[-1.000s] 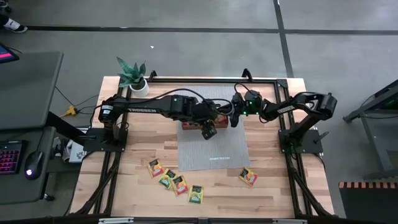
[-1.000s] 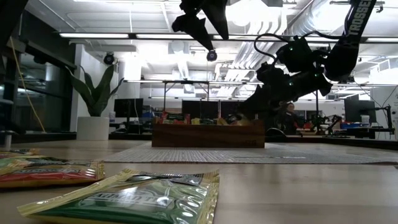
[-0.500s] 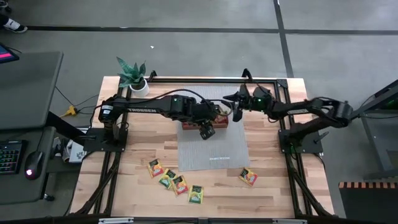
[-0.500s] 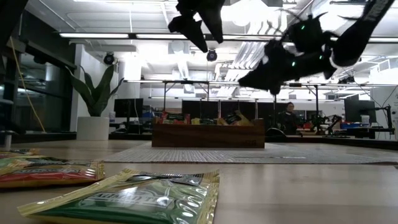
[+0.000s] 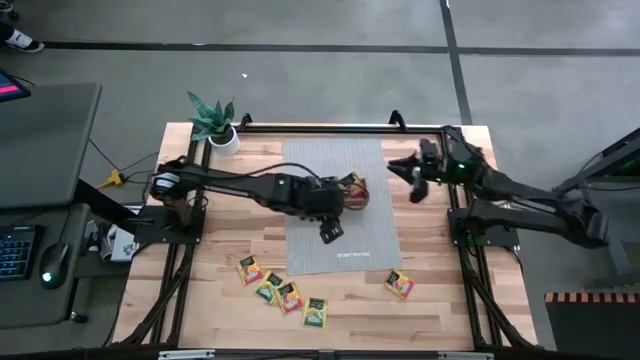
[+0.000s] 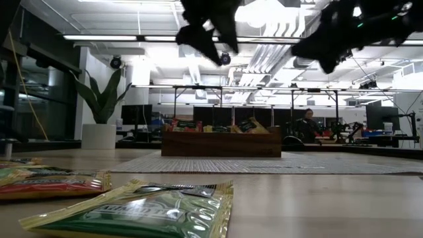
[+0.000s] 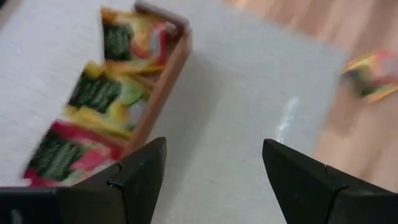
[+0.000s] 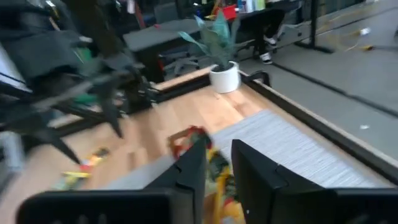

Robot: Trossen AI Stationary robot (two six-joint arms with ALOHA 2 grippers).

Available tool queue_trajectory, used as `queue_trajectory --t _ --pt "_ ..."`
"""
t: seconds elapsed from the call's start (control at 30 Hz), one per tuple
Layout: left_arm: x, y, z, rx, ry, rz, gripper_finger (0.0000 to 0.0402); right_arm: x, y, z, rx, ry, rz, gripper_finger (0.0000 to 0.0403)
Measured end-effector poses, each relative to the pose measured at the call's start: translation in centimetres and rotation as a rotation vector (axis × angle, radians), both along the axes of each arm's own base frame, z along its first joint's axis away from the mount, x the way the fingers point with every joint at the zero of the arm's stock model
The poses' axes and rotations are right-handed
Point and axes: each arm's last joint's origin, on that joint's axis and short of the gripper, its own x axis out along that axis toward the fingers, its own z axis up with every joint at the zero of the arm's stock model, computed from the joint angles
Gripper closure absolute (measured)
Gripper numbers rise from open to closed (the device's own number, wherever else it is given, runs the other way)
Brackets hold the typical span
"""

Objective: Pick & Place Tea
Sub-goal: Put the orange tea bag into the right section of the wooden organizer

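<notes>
Left gripper [image 5: 333, 231] hangs above the grey mat [image 5: 340, 240], just on the near side of the wooden tray [image 6: 221, 143]; its jaws are spread and empty. Right gripper [image 5: 408, 178] is raised over the table's [image 5: 440, 300] far right, clear of the tray, fingers [image 8: 252, 171] a narrow gap apart with nothing between them. Tea packets [image 7: 99, 99] fill the tray's compartments. Four loose packets [image 5: 280, 288] lie near left on the wood, one packet [image 5: 399, 284] lies near right. Potted plant [image 5: 215, 122] stands far left.

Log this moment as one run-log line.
left gripper: open, empty, above mat | right gripper: empty, right of tray | tea packets: five on table
</notes>
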Motion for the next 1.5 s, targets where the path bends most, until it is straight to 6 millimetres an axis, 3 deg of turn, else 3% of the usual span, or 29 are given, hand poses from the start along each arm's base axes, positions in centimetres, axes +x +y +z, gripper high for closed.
queue_trajectory --t 0.17,0.43,0.6,0.8,1.07,1.3,1.5 --pt "0.7 -0.5 -2.0 -0.167 -0.184 -0.087 0.0138 -2.7 2.4 0.6 0.110 -0.020 0.061 0.0392" --pt "3.2 -1.3 -3.5 -0.430 -0.373 -0.114 0.0138 -5.5 5.3 -1.3 0.329 0.146 0.034 0.0401" --pt "4.4 -1.6 -4.5 -0.565 -0.410 -0.086 0.0138 -6.1 6.6 -2.3 0.444 0.242 0.026 0.0402" --pt "5.4 -1.9 -8.3 -0.648 -0.286 -0.045 0.0138 -5.1 8.2 -2.4 0.461 0.284 0.059 0.0402" --pt "5.9 -2.8 -8.7 -0.694 -0.299 -0.111 0.0138 -1.4 11.5 -0.6 0.329 0.530 0.073 0.0403" --pt "6.0 -2.9 -8.5 -0.714 -0.322 -0.112 0.0138 1.5 16.9 -2.0 0.321 0.831 0.131 0.0403" --pt "6.6 -4.0 -8.9 -0.753 -0.360 -0.156 0.0138 1.3 22.0 -3.9 0.389 0.860 0.057 0.0403"
